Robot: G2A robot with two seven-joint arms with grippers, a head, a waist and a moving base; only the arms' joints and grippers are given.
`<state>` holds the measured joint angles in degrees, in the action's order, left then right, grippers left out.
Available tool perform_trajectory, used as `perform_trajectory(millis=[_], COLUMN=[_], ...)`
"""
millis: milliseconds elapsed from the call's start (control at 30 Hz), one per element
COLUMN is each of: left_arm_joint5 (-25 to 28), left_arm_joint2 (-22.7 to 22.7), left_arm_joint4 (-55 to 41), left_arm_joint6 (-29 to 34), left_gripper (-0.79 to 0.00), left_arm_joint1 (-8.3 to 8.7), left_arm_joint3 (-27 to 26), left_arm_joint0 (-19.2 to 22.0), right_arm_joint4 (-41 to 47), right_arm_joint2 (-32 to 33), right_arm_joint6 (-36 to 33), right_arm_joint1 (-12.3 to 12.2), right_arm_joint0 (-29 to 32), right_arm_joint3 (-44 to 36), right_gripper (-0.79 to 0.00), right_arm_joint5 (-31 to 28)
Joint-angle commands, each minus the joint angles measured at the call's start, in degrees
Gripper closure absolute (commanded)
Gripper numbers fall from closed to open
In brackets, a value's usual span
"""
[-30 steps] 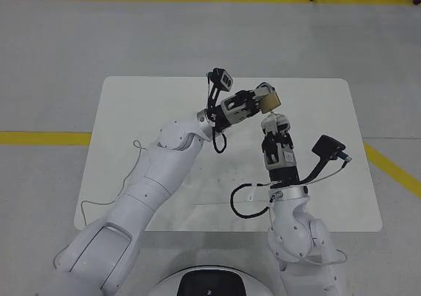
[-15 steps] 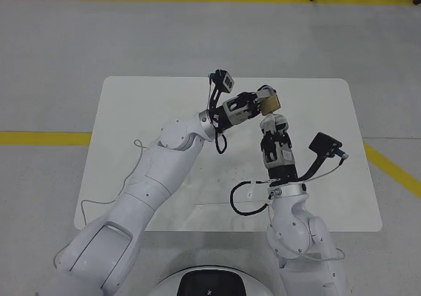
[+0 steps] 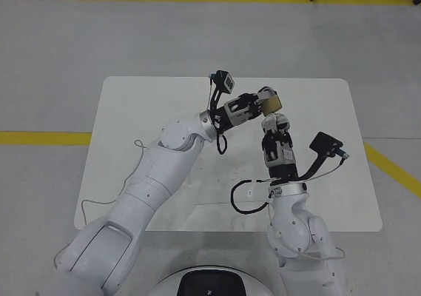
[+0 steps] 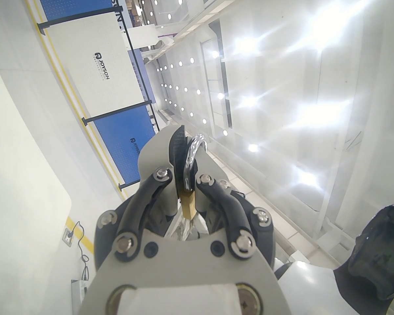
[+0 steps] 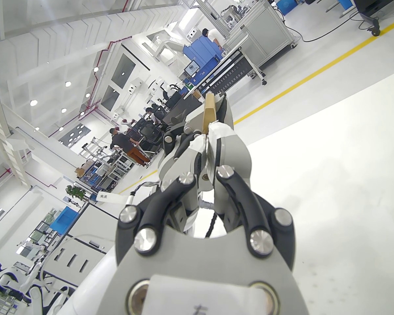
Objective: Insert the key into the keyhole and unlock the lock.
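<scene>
From above, the left gripper (image 3: 260, 104) is out over the far middle of the white counter (image 3: 143, 148), its fingers clenched on a brass lock (image 3: 271, 101) that is held up off the surface. The right gripper (image 3: 275, 121) points up at the lock from the near side, its tips just under the brass body. In the left wrist view, the left gripper (image 4: 187, 155) clamps the lock (image 4: 189, 205) between both fingers (image 4: 157, 162), with the silver shackle (image 4: 193, 152) standing up between the pads and the brass body nearer the palm. In the right wrist view, the right gripper (image 5: 207, 132) has its fingers (image 5: 229, 147) slightly apart. The narrow brass edge of the lock (image 5: 210, 109) is right at their tips.
</scene>
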<state>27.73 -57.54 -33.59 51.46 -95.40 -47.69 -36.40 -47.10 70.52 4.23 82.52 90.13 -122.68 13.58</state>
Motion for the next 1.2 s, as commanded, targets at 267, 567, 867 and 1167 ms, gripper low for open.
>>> perform_trajectory(millis=[267, 567, 867, 1167], left_arm_joint5=[0.06, 0.03, 0.08, -0.34], left_arm_joint2=[-0.09, -0.19, -0.35, -1.06], left_arm_joint4=[0.59, 0.63, 0.59, -0.55], left_arm_joint6=[-0.17, -0.09, 0.0, -0.1], left_gripper=[0.0, 0.0, 0.0, 0.0], left_arm_joint1=[-0.07, -0.15, -0.22, -0.23], left_arm_joint3=[-0.05, -0.12, -0.17, -0.17], left_arm_joint0=[-0.06, -0.16, -0.23, -0.27], right_arm_joint4=[0.26, 0.43, 1.78, 3.57], right_arm_joint2=[0.25, 0.47, 0.8, 1.37], right_arm_joint6=[0.34, 0.45, 0.33, 0.22], right_arm_joint1=[0.07, 0.13, 0.22, 0.21], right_arm_joint0=[0.38, 0.62, 0.84, 1.82], right_arm_joint3=[-0.24, -0.43, -0.5, -1.05], right_gripper=[-0.206, -0.222, -0.277, -0.289], right_arm_joint5=[-0.33, -0.46, -0.57, -1.93])
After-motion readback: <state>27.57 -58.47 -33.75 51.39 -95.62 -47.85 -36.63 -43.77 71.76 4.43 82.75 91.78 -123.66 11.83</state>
